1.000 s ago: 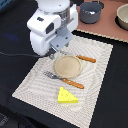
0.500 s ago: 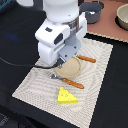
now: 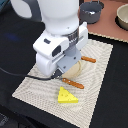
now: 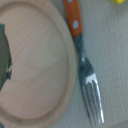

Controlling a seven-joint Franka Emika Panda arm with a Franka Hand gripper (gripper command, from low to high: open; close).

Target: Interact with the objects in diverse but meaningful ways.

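Lowered arm now hides the wooden plate (image 4: 35, 65) outside; wrist shows fork (image 4: 86, 70) beside it, claw state unclear.

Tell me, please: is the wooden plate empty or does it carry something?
Apparently empty. The wrist view shows bare wood on the wooden plate; the fork lies beside it on the mat. One edge is hidden.

cheese wedge (image 3: 67, 96) yel | fork (image 4: 84, 65) orange hndl, silver tines | plate (image 4: 35, 65) tan | pot (image 3: 91, 11) grey
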